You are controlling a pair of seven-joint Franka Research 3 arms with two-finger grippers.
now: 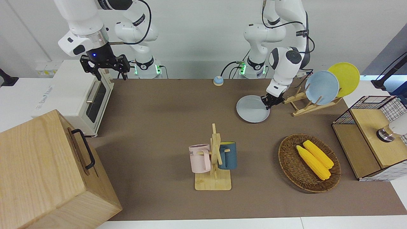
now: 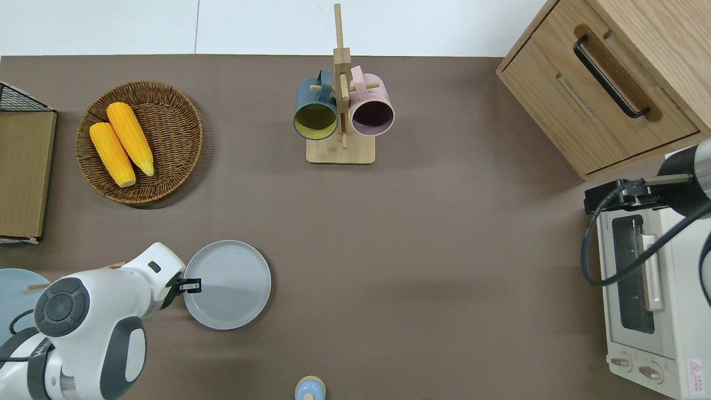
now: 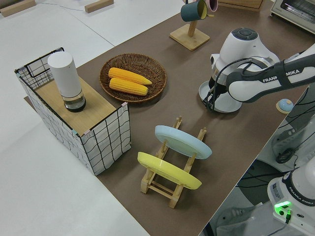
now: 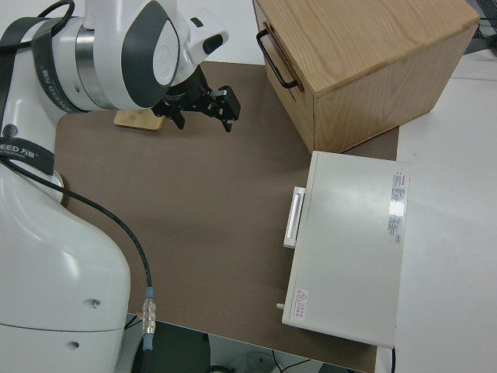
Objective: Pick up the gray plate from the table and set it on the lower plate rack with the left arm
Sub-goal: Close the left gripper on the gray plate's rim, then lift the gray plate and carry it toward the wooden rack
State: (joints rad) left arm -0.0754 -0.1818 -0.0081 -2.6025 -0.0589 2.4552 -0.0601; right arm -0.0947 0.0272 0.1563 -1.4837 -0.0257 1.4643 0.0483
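The gray plate (image 1: 252,108) lies on the brown mat next to the lower end of the plate rack (image 1: 302,110); it also shows in the overhead view (image 2: 228,284) and the left side view (image 3: 224,102). My left gripper (image 1: 268,101) is shut on the plate's rim on the rack side, seen from above (image 2: 191,285), and that edge looks slightly raised. The rack (image 3: 165,189) holds a light blue plate (image 1: 321,87) and a yellow plate (image 1: 345,79) in its upper slots; the lower slots hold nothing. My right gripper (image 1: 105,68) is parked and open.
A wooden mug stand (image 1: 213,159) with a pink and a blue mug stands mid-table. A wicker basket (image 1: 287,159) with two corn cobs and a wire crate (image 1: 375,136) are at the left arm's end. A toaster oven (image 1: 73,95) and wooden cabinet (image 1: 44,171) are at the right arm's end.
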